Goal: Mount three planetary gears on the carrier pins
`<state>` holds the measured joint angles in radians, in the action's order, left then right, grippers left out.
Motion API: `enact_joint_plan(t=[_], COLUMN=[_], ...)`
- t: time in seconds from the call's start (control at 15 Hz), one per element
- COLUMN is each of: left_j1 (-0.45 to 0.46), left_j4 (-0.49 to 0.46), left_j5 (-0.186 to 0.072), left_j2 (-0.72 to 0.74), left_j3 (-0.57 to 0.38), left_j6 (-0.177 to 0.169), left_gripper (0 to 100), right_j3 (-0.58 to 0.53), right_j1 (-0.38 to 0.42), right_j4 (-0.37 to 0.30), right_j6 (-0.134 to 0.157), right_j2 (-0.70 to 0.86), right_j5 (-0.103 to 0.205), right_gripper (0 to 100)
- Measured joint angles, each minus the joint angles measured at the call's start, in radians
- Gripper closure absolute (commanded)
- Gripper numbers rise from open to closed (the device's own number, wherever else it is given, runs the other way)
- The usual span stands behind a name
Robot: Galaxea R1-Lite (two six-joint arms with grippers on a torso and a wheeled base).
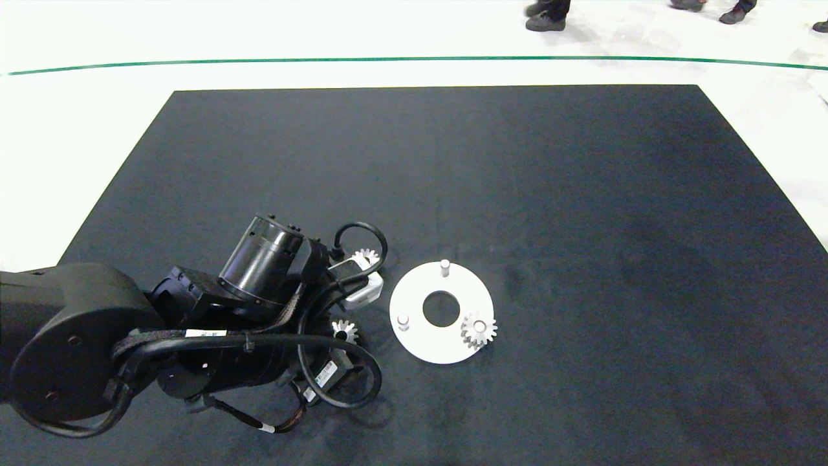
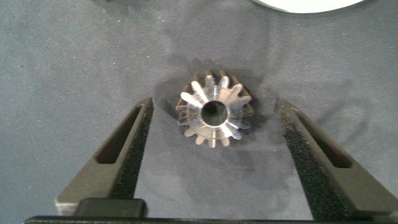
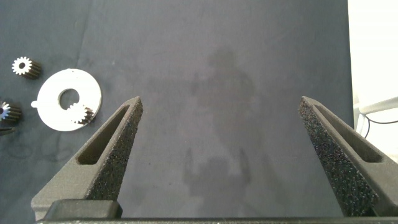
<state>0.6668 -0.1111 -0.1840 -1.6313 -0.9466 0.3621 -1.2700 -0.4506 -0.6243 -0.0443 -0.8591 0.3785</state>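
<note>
Planetary gears: one [image 1: 479, 329] sits on a pin of the white disc [image 1: 420, 340]; the other two carrier pins, far [image 1: 444, 266] and near-left [image 1: 403, 321], stand bare. You have a second gear [image 2: 214, 114] lying flat on the dark surface [image 1: 582, 194] between the left gripper's [image 2: 214, 127] fingers, which are spread apart on either side without touching it. A third gear [image 1: 366, 257] lies beside the left arm. The right gripper [image 3: 221, 124] hangs high above the surface, well away from the disc, fingers wide apart and holding nothing.
</note>
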Motion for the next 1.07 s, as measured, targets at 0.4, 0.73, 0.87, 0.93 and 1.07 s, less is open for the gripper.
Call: enact_joint_plan(t=[0.4, 0.73, 0.87, 0.93, 1.07], left_j1=[0.004, 0.008, 0.008, 0.008, 0.008], left_j4=[0.001, 0.001, 0.001, 0.001, 0.001], left_j5=[0.000, 0.000, -0.001, -0.001, 0.000], left_j2=[0.000, -0.001, -0.001, -0.001, -0.001], left_j3=[0.005, 0.003, 0.003, 0.003, 0.002], left_j6=[-0.002, -0.003, -0.003, -0.002, -0.003], left_gripper=[38, 47, 52, 53, 58], right_j3=[0.000, 0.000, 0.000, 0.000, 0.000], right_j1=[0.000, -0.001, 0.000, 0.000, 0.000], right_j4=[0.000, 0.000, 0.000, 0.000, 0.000], right_j6=[0.000, 0.000, 0.000, 0.000, 0.000], right_j2=[0.000, 0.000, 0.000, 0.000, 0.000], right_j5=[-0.001, -0.002, -0.001, -0.001, -0.001], right_gripper=[0, 0, 0, 0, 0])
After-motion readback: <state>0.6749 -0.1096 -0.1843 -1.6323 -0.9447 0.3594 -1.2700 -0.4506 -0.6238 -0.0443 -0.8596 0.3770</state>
